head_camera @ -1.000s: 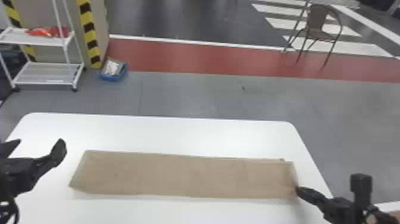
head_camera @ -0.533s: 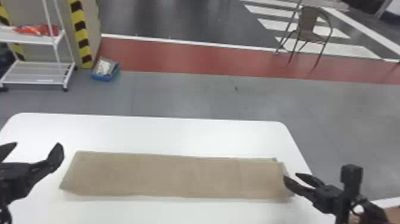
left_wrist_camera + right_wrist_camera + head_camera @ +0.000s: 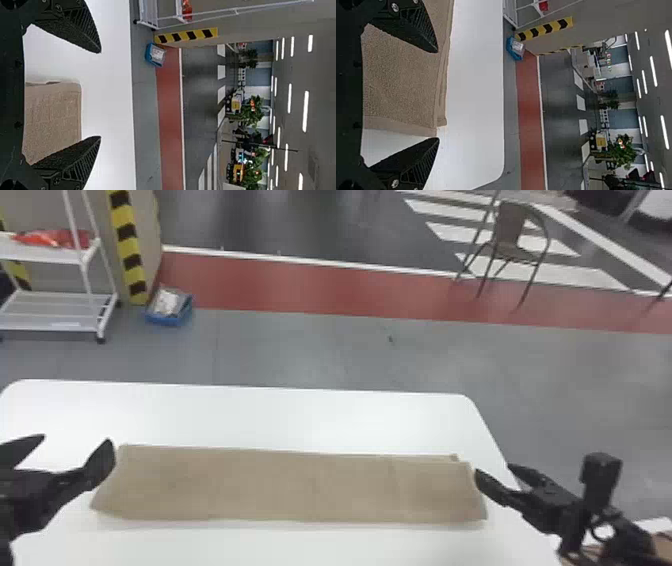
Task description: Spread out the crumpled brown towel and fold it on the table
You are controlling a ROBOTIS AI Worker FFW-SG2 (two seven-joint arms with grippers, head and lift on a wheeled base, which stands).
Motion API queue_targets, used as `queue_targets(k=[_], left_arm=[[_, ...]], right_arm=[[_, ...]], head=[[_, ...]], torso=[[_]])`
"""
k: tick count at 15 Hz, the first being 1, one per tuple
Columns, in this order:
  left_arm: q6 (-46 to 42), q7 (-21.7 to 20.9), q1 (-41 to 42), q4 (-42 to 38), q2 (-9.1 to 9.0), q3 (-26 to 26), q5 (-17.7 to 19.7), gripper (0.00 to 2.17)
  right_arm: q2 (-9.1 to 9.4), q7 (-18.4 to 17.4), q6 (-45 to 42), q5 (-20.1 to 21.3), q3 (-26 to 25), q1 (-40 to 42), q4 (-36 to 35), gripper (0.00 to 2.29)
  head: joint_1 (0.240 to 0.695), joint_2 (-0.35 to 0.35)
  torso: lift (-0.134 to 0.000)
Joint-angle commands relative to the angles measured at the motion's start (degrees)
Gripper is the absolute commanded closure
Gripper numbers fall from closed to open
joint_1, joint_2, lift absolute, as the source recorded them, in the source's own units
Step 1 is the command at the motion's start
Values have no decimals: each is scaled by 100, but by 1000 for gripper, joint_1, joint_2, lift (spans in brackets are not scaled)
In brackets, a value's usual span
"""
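Note:
The brown towel (image 3: 290,486) lies flat on the white table as a long folded strip running left to right, its layers slightly offset at the back right corner. At its left end stands my left gripper (image 3: 75,450), open; in the left wrist view the left gripper (image 3: 99,95) has the towel's end (image 3: 53,114) showing between its spread fingers. My right gripper (image 3: 492,472) is at the right end; in the right wrist view the right gripper (image 3: 438,95) is open over the towel (image 3: 401,79), holding nothing.
The white table (image 3: 300,415) has its far edge behind the towel and its right edge near my right gripper. Beyond it on the floor are a white shelf rack (image 3: 55,312), a blue bin (image 3: 169,317) and a chair (image 3: 510,230).
The right gripper's fingers have opened beside the towel's right end. The whole scene has shifted a little leftward in the head view. The towel keeps its strip shape.

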Motion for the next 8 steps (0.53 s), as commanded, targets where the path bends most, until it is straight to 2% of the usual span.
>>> queue_targets(k=[1,6,8], left_arm=[[-120,-1,-246,429,22,-94,-57,124],[-577,43,-571,1185,57,-340,-145,140],[-928,61,-694,1581,66,-481,-250,313]], right_arm=[[-8,8,420,3,-32,-14,-194,97],[-227,263,878,99,-173,-216,-256,97],[-307,272,878,73,-243,-269,-133,100]], head=[[695,-255],[695,-262],[695,-279]], torso=[[0],[0],[0]])
